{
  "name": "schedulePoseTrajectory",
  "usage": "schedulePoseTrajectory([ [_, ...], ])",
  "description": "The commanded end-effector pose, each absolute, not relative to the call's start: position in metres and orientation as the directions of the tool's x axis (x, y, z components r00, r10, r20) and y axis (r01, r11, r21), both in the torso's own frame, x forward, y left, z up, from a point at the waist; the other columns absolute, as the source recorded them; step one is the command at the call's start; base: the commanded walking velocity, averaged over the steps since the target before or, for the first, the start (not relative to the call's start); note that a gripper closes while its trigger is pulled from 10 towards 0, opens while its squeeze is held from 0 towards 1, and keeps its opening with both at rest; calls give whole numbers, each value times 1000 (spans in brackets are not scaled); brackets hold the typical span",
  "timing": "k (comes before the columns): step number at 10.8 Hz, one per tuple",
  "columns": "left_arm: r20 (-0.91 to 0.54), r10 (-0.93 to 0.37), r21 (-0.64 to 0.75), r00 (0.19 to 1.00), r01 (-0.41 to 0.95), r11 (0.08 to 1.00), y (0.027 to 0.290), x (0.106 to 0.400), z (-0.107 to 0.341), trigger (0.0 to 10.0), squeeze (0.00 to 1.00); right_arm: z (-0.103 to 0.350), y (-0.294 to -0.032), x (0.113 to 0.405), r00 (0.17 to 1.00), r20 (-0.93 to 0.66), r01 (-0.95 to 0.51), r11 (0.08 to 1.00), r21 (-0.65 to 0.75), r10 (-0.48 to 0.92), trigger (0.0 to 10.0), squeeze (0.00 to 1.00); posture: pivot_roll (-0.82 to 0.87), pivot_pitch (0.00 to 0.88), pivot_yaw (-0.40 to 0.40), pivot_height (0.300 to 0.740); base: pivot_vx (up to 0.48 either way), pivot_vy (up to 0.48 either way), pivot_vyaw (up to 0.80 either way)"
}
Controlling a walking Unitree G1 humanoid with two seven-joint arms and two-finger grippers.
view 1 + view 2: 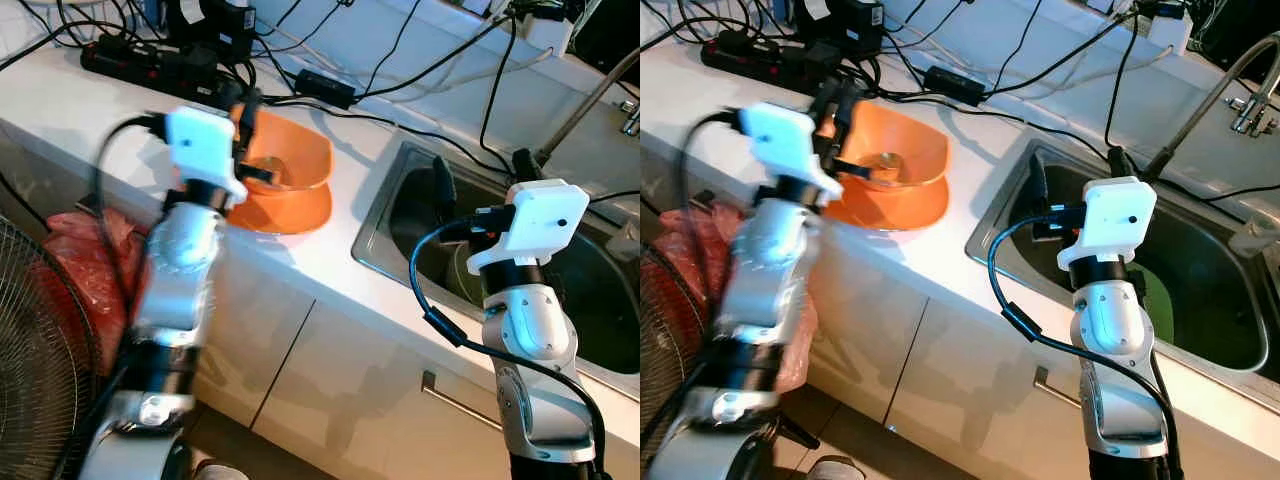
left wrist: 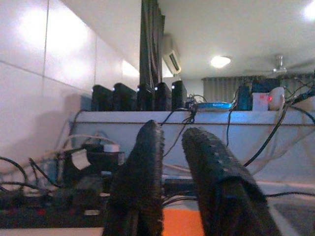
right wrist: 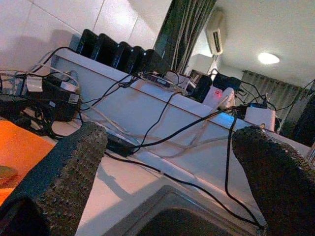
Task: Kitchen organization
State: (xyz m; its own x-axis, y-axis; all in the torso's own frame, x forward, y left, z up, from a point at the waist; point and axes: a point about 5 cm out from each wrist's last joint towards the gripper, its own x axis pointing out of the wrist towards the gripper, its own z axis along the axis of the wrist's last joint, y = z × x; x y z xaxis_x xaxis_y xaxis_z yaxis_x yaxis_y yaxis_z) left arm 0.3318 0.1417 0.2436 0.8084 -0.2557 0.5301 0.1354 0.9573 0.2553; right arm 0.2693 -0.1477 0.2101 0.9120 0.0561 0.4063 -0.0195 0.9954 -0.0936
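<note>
— Left wrist view first: what is your left claw (image 2: 170, 142) doing?

— My two fingers (image 2: 140, 182) are pressed nearly together with only a thin slit between them, and nothing is held in it. Below the tips I see a strip of orange, which is the bowl (image 1: 290, 165).

— Where does that bowl sit?

— On the white counter (image 1: 60, 100), left of the sink (image 1: 400, 215). It looks like two orange bowls nested, the upper one tilted, with a small round thing in it that I cannot identify. From the head, my left claw is over the bowl's near rim, though that arm is blurred.

— And the right claw (image 3: 167, 162)?

— Spread wide, empty. Its fingers (image 3: 59, 182) frame the counter and a corner of the sink. From above, it hangs over the sink's left part, both black fingers (image 1: 442, 185) showing past the white wrist box.

— What is in the sink?

— Something green (image 1: 1155, 290) lies in the basin, partly hidden behind my right arm. A tap (image 1: 1230, 75) arches over the far side.

— What else is around?

— Black cables (image 1: 420, 70) run across the counter behind the bowl, and a black power strip (image 1: 150, 65) lies at the back left. Below the counter are white cabinet doors with a metal handle (image 1: 455, 400). By the floor on my left sit a red plastic bag (image 1: 90, 265) and part of a fan grille (image 1: 35, 350).
</note>
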Motion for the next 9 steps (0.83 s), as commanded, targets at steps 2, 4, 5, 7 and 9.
schedulePoseTrajectory([
  [2,517,-308,318,798,155,936,140,325,239,10000,1000,209,-151,273,914,403,-11,996,-92,47,10000,0,360,0,-265,740,0,0,0],
  [4,516,-351,341,782,189,921,138,316,237,10000,1000,207,-149,275,916,397,-23,996,-90,57,10000,0,368,0,-270,740,0,0,0],
  [5,501,-377,343,779,220,913,135,312,232,10000,1000,207,-149,275,917,394,-25,996,-90,59,10000,0,365,3,-271,740,0,0,0],
  [7,483,-403,342,777,256,904,134,308,227,10000,1000,205,-150,276,918,391,-27,995,-94,62,10000,0,360,8,-271,740,0,0,0],
  [9,481,-410,342,775,265,901,133,306,228,10000,1000,203,-150,277,922,382,-30,995,-98,65,10000,0,360,9,-272,740,0,0,0],
])
